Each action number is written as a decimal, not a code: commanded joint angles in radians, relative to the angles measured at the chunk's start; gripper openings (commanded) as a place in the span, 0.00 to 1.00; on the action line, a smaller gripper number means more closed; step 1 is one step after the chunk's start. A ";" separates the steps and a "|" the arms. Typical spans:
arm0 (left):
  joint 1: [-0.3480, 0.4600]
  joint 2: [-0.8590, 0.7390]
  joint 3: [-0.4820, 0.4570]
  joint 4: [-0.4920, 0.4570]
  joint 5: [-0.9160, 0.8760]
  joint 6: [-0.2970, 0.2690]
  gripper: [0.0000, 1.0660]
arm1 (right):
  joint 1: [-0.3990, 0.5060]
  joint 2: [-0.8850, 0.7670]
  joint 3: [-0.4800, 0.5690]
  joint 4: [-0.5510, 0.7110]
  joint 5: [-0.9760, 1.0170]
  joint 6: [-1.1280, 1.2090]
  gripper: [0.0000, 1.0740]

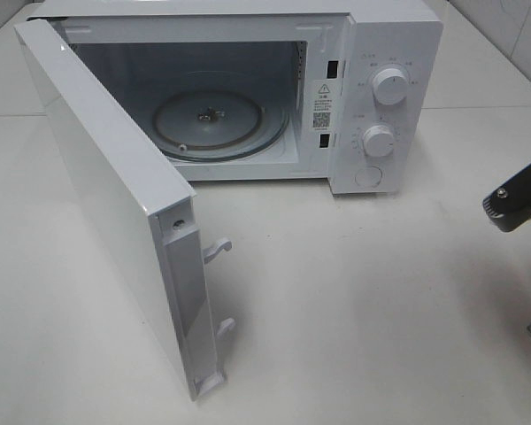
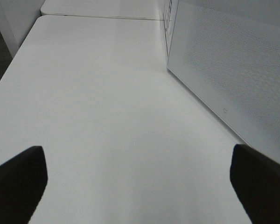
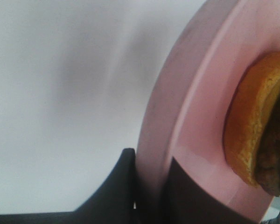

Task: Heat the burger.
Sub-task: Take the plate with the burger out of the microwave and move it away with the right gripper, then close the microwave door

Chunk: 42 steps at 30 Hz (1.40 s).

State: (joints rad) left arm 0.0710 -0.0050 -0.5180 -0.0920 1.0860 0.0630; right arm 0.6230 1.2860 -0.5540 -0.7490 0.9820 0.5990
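Observation:
The burger (image 3: 252, 135) shows only in the right wrist view: a golden-brown bun edge with dark filling, lying on a round pink plate (image 3: 196, 121). My right gripper (image 3: 149, 163) is shut on the plate's rim, with one dark finger (image 3: 121, 182) under it and one over it. In the high view only part of the right arm (image 1: 518, 202) shows at the right edge; the burger and plate are out of that view. My left gripper (image 2: 139, 184) is wide open and empty above the bare table, beside the outside of the microwave door (image 2: 224, 70).
The white microwave (image 1: 372, 97) stands at the back with its door (image 1: 115, 195) swung open toward the front left. Its glass turntable (image 1: 208, 124) is bare. Two knobs (image 1: 389, 86) sit on its right panel. The white table (image 1: 363, 301) lies in front.

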 commanded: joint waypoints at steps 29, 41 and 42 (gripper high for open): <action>0.005 -0.006 0.000 -0.002 -0.016 -0.006 0.96 | -0.192 0.450 -0.014 -0.143 -0.195 0.311 0.04; 0.005 -0.006 0.000 -0.002 -0.016 -0.006 0.96 | -0.191 0.446 -0.057 -0.052 -0.165 0.274 0.34; 0.005 -0.006 0.000 -0.002 -0.016 -0.006 0.96 | -0.189 0.432 -0.077 -0.012 -0.150 0.240 0.39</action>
State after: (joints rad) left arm 0.0710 -0.0050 -0.5180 -0.0920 1.0860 0.0630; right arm 0.4360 1.7340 -0.6050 -0.8100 0.7950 0.8810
